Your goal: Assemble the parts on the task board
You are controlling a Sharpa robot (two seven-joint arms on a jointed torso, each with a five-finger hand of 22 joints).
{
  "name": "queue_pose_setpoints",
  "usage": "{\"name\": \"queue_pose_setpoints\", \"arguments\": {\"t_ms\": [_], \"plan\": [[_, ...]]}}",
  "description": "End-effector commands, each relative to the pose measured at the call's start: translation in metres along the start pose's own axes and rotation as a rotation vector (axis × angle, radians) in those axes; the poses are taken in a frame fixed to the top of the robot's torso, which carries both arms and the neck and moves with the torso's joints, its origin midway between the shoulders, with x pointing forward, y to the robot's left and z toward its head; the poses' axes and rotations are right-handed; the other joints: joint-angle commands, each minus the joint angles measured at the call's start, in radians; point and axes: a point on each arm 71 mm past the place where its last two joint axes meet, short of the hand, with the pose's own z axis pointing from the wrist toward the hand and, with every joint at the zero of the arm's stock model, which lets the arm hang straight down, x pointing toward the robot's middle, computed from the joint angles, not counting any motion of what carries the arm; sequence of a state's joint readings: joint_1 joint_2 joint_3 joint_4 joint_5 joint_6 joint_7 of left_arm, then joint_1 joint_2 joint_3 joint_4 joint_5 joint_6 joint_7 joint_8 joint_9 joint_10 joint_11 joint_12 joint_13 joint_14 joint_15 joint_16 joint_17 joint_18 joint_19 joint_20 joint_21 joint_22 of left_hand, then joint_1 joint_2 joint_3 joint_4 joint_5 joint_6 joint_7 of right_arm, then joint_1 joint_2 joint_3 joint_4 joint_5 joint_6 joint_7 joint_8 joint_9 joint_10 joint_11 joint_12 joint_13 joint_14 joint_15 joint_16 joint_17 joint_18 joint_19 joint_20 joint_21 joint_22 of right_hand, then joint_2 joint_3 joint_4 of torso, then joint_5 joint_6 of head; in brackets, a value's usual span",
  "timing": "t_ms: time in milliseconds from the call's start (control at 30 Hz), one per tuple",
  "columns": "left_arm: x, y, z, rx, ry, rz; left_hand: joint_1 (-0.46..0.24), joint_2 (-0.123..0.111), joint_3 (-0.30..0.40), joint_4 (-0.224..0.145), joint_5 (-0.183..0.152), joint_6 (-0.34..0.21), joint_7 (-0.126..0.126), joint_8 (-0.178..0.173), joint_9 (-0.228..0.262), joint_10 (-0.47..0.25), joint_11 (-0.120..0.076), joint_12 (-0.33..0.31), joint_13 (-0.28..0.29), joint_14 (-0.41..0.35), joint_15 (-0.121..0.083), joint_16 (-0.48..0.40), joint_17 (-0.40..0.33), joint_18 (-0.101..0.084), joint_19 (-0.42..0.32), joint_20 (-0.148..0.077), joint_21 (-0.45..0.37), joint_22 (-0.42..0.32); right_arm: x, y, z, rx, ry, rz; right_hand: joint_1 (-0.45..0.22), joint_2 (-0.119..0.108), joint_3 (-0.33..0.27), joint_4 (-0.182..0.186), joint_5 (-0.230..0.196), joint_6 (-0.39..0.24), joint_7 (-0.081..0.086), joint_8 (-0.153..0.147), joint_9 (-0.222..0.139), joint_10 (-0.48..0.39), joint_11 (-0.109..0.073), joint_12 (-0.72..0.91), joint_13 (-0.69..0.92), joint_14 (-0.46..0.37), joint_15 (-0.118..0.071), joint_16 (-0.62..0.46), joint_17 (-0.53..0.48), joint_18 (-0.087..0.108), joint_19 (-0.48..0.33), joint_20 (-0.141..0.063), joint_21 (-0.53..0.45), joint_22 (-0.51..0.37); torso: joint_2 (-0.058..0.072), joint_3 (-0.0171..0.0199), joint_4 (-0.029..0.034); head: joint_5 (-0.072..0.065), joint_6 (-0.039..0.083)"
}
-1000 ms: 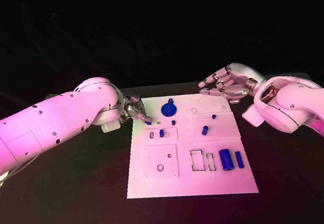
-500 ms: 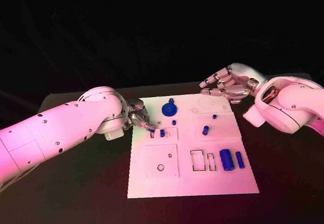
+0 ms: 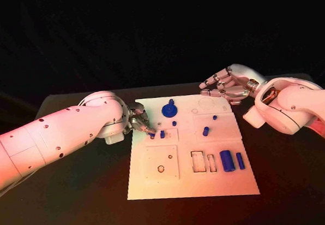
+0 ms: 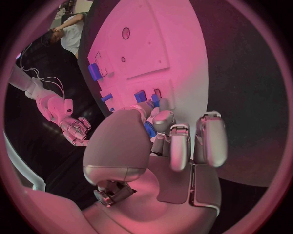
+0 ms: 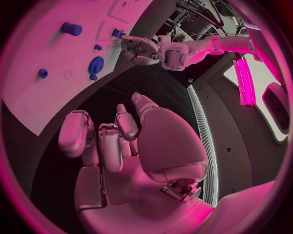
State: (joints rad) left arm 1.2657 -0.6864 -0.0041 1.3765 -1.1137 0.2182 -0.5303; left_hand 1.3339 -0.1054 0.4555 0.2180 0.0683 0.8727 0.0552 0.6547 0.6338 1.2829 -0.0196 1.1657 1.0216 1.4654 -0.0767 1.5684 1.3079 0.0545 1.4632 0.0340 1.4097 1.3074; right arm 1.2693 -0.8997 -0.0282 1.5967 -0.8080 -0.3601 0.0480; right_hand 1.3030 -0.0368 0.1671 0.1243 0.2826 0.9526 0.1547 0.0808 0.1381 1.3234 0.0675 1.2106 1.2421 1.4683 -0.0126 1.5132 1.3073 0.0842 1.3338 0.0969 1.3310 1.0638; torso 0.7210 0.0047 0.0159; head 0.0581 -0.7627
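The left hand (image 3: 138,119) hovers over the far-left part of the task board (image 3: 193,183), its fingers (image 4: 154,123) pinching a small blue part (image 4: 149,130) just above the board. The right hand (image 3: 224,85) hangs off the far-right corner over the desk (image 3: 71,211), fingers loosely curled in, holding nothing.

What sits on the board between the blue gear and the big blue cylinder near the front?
In the head view, between the blue gear and the big blue cylinder stands a small blue peg, with another small blue part nearer the gear.
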Motion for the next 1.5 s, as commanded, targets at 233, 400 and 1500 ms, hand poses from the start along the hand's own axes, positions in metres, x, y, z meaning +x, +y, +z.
{"name": "queue_pose_setpoints", "arguments": {"t_ms": [233,400,1500], "plan": [[0.0082,0.003,0.0013,-0.012,0.029,0.023,0.011,0.004,0.129,-0.124,0.006,0.004,-0.002,0.003,0.002,0.004,0.0,0.004,-0.001,0.105,0.0,0.002,0.263,-0.009,0.022,-0.001,0.004,0.112,0.0018,-0.0002,-0.0001,-0.014,0.001,0.007,0.003,0.012,-0.002,0.005,0.007,-0.003,0.003,0.0,0.001,-0.003,0.001,-0.002,0.001,0.081,0.005,-0.005,0.173,0.015,-0.002,-0.001,-0.003,0.002,0.0,0.0,-0.0014,0.003,-0.004],[0.0076,0.0058,0.0008,-0.017,0.022,0.02,0.008,0.003,0.133,-0.124,0.006,0.004,-0.002,0.004,0.002,0.004,0.0,0.003,-0.001,0.105,0.0,0.002,0.263,-0.009,0.022,-0.001,0.004,0.112,0.0022,-0.0011,-0.0006,-0.012,0.002,0.009,0.003,0.012,-0.002,0.005,0.007,-0.003,0.003,0.0,0.001,-0.003,0.001,-0.002,0.001,0.081,0.005,-0.005,0.173,0.015,-0.002,-0.001,-0.003,0.002,0.001,-0.0003,-0.0008,0.004,-0.004],[0.0101,0.006,-0.0025,-0.008,0.027,0.056,0.004,-0.007,0.153,-0.13,0.01,0.006,-0.003,0.006,0.005,0.01,-0.001,0.008,0.005,0.105,-0.001,0.002,0.263,-0.01,0.024,-0.001,0.007,0.116,0.0017,-0.0026,-0.0017,-0.01,-0.001,0.009,0.003,0.012,-0.002,0.005,0.007,-0.003,0.003,0.0,0.001,-0.003,0.001,-0.002,0.001,0.081,0.005,-0.005,0.173,0.015,-0.002,-0.001,-0.003,0.002,0.0,0.0007,-0.0013,0.005,-0.017]]}}
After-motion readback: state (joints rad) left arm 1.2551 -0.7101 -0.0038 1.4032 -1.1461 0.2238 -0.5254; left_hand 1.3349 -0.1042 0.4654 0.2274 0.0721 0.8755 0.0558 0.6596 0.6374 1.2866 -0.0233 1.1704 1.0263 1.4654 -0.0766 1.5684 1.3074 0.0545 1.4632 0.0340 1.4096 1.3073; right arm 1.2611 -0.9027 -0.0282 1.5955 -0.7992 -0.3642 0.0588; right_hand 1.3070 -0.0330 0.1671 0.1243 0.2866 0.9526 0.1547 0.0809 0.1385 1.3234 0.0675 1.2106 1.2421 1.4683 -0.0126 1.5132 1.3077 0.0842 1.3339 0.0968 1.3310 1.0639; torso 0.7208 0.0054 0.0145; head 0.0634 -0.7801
